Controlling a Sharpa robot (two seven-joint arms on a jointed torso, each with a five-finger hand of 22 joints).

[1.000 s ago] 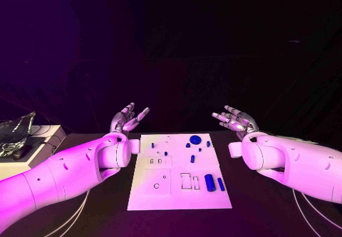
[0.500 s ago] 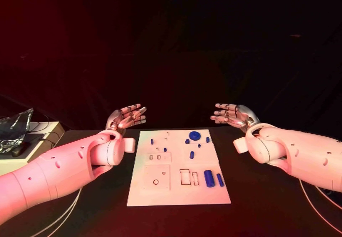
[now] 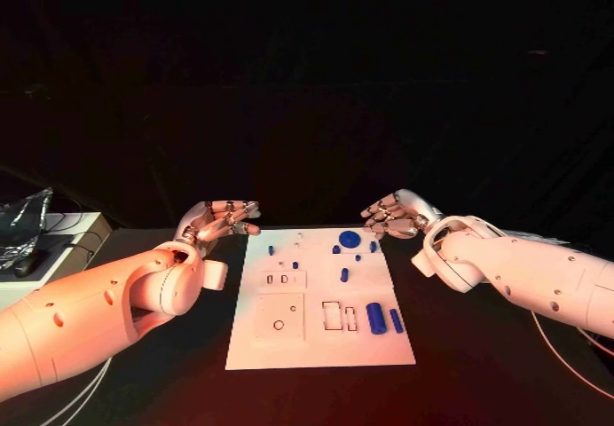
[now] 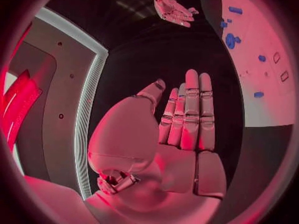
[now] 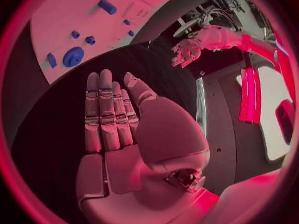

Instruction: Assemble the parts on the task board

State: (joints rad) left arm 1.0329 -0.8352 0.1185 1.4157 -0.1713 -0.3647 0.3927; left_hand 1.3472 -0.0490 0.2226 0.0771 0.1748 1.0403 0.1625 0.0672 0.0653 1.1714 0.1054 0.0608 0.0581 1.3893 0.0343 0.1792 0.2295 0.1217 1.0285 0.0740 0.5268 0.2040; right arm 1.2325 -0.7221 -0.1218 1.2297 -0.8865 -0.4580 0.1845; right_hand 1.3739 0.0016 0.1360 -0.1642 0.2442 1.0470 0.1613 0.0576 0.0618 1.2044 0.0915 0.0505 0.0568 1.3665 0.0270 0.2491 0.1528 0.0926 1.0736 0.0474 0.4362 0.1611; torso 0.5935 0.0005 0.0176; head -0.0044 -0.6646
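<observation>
In the head view I see the task board (image 3: 320, 302) at the frame's centre with the blue parts (image 3: 376, 317) loose across its upper and right areas, while my left hand (image 3: 220, 218) and right hand (image 3: 396, 216) hover off its top corners, both empty, fingers loosely curled. In the left wrist view the left hand (image 4: 187, 119) is partly closed, fingers pressed together, the board at right. In the right wrist view the right hand (image 5: 112, 114) matches it, board at upper left; I judge assembly not yet begun.
</observation>
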